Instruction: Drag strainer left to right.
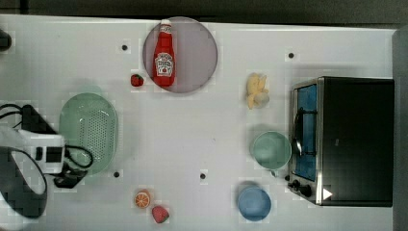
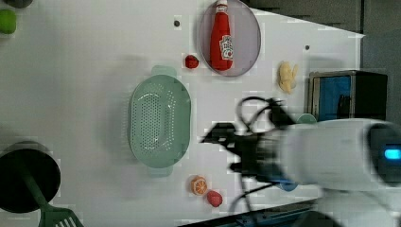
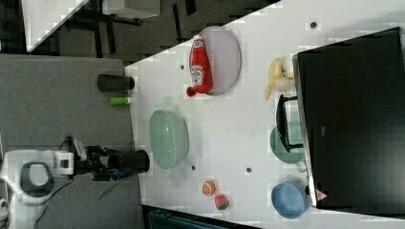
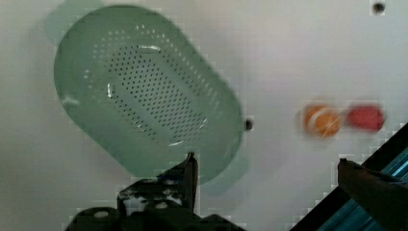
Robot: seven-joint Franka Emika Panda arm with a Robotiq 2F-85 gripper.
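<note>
The strainer [image 1: 88, 132] sits upright on the white desk [image 1: 202, 125] toward the top view's left, a pale mint oval with a perforated floor and a small tab handle at each end. It looks like thin moulded plastic: light, fairly stiff, smooth underneath, so I'd expect it to slide easily and also to skate or spin if pushed off-centre. The rim wall along a long side, or a tab handle, seems the sensible place to pinch or hook it.

The end effector [image 4: 264, 163] hangs over the strainer's near edge with its fingers spread wide and nothing between them.

Further out, an orange slice [image 1: 142, 198] and a strawberry [image 1: 160, 214] lie near the desk's front edge, a ketchup bottle [image 1: 164, 54] rests on a grey plate [image 1: 199, 53], and a green bowl [image 1: 271, 149], a blue bowl [image 1: 254, 203] and a toaster oven [image 1: 353, 140] crowd the top view's right.
</note>
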